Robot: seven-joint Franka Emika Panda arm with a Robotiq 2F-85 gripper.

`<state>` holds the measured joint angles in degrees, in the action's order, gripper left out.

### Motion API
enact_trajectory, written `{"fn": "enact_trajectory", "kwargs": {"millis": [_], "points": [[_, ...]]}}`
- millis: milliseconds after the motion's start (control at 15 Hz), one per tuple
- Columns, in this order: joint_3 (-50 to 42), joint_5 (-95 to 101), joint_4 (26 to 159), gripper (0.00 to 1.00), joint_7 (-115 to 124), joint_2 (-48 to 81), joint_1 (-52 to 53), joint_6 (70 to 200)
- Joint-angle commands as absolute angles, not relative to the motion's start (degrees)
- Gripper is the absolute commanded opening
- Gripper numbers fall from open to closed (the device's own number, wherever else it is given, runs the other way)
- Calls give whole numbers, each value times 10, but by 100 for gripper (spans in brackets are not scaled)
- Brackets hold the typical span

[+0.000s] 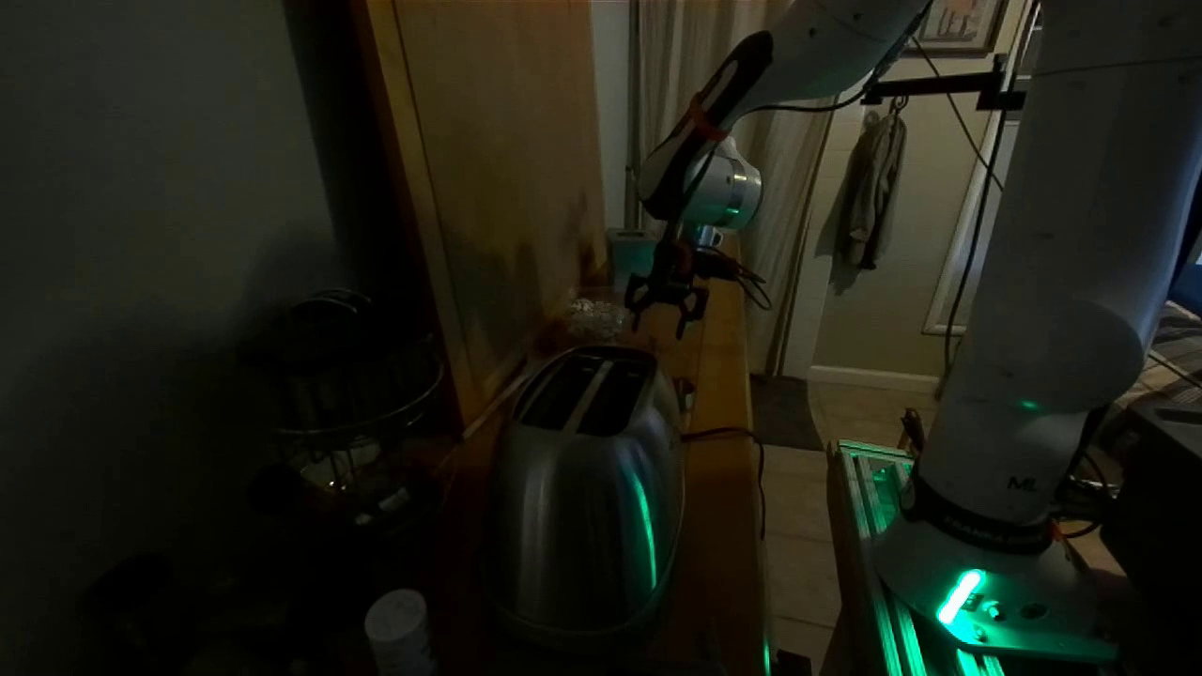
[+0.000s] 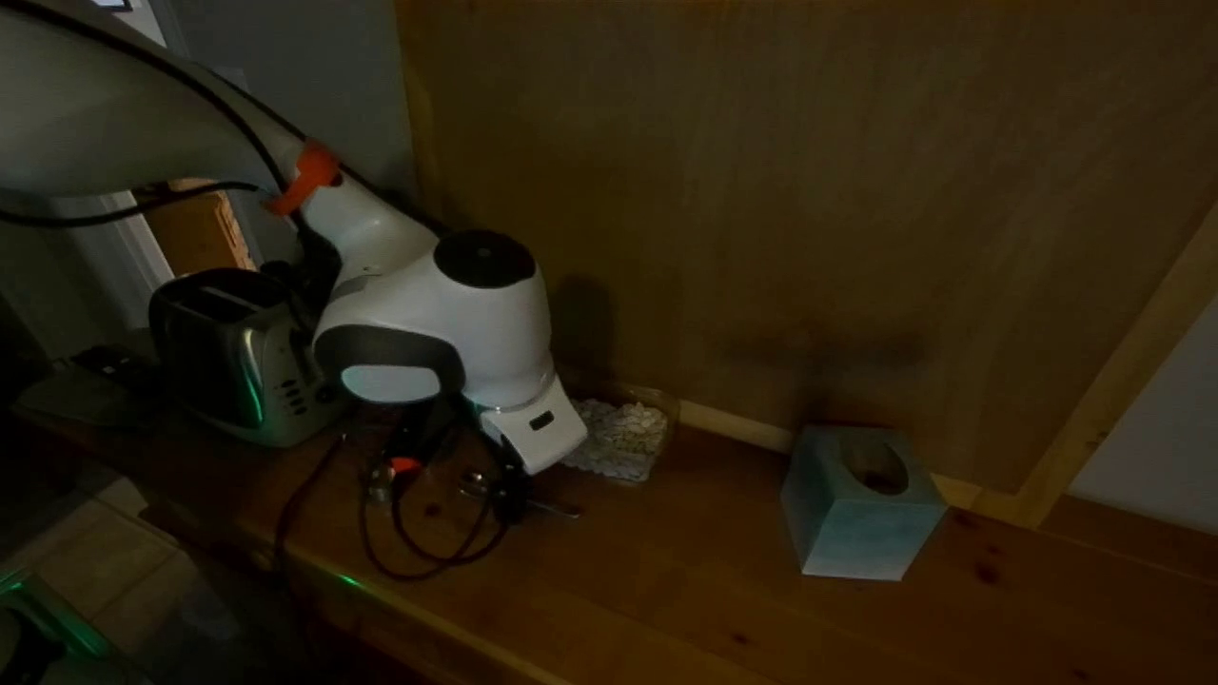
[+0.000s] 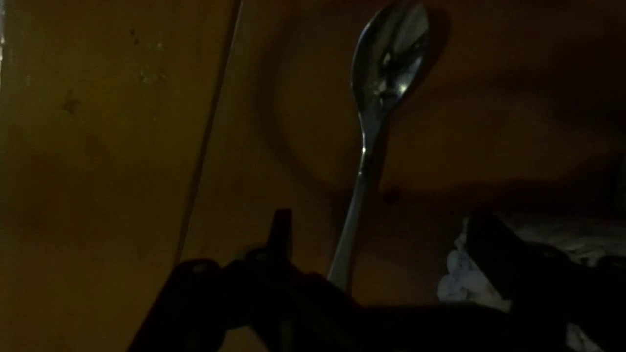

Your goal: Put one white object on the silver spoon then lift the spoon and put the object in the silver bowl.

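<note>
Silver metal spoon (image 3: 372, 122), likely slippery and best held mid-handle, lies on the brown wooden surface (image 3: 298, 122), handle beneath the black two-fingered pincer (image 3: 381, 239), spread wide and gripping nothing. Rounded white pieces (image 3: 458, 279), probably light and hard, heap beside the pincer; pinch one edgewise.

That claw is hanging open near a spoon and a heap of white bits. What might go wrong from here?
The white objects are heaped together, so the gripper might grab several or spill some. The silver spoon lies low on the wooden counter, which could make it awkward to pinch. The cable loops hanging beside the gripper might snag something.
</note>
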<state>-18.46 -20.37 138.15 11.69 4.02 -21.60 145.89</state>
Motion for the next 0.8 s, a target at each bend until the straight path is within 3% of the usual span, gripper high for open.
{"fn": "enact_trajectory", "kwargs": {"millis": [0, 600, 733], "points": [[-193, -128, 1401, 100, 147, -15, -204, 1461], [-168, 10, 1425, 100, 135, -122, -205, 1452], [-173, -16, 1400, 100, 140, -87, -205, 1456]]}}
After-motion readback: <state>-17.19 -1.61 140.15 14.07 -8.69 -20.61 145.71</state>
